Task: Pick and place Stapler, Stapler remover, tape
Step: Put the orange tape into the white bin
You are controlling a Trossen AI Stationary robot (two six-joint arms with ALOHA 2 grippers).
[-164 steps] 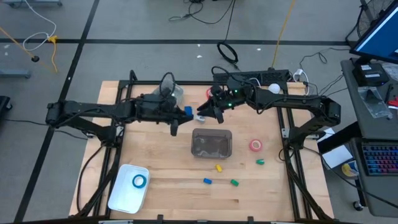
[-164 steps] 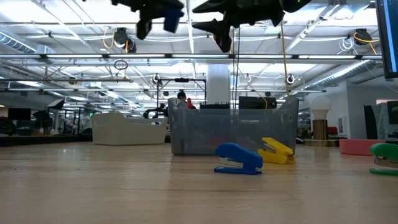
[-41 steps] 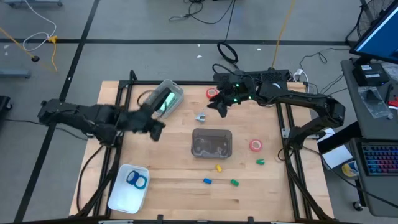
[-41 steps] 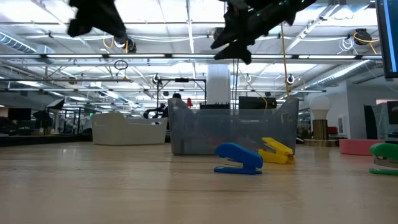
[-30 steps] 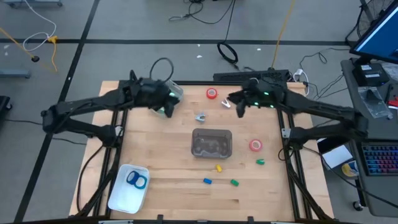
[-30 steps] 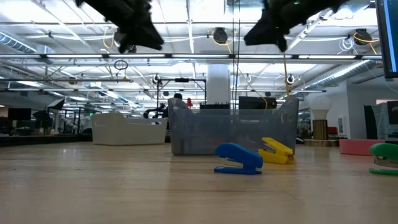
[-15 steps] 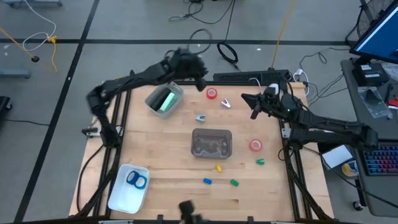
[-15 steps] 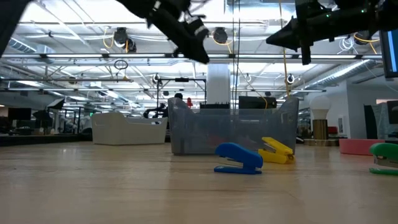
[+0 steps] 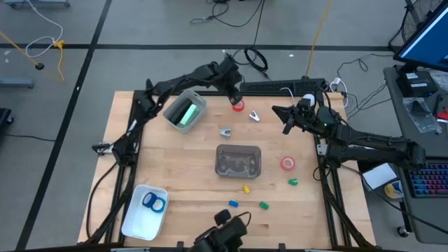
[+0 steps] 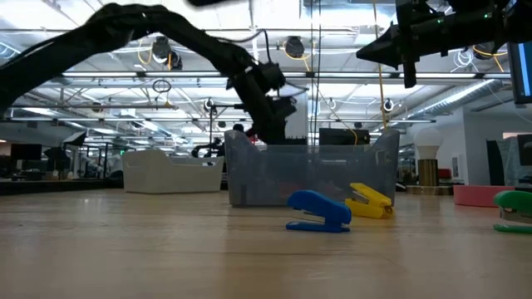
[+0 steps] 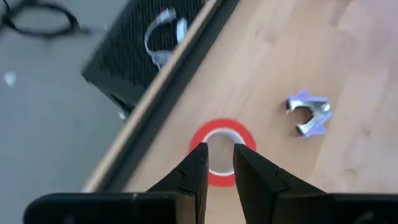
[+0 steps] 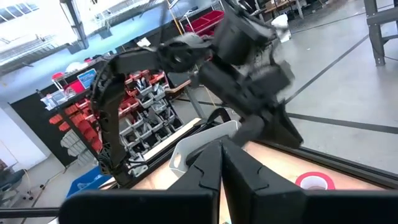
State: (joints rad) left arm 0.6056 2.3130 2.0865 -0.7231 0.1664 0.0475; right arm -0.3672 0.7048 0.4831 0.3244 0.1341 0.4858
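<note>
Left gripper (image 9: pixel 234 96) hangs at the far edge of the bench (image 9: pixel 182 189), directly over the red tape roll (image 9: pixel 239 105). In the left wrist view the jaws stand narrow, a slim gap between them, holding nothing; the roll (image 11: pixel 221 151) lies flat just past the tips, its hollow centre in line with the gap. A ring has no long axis, so any approach angle should serve; judged next move is a straight drop with one finger into the hole.

Right gripper (image 9: pixel 287 120) waits raised at the right side of the bench, jaws shut and empty, farther from the roll than the left.

Around the jaws:
- silver staple remover (image 11: pixel 307 115) on bare wood beside the roll, apart from it
- bench frame rail close behind the roll; little room on that side
- clear bin (image 9: pixel 239 160) nearer mid-bench
- pink tape roll (image 9: pixel 288 164) right of the bin
- blue tape rolls in the white tray (image 9: pixel 134 222), well away

Nothing stands between jaws and roll.
</note>
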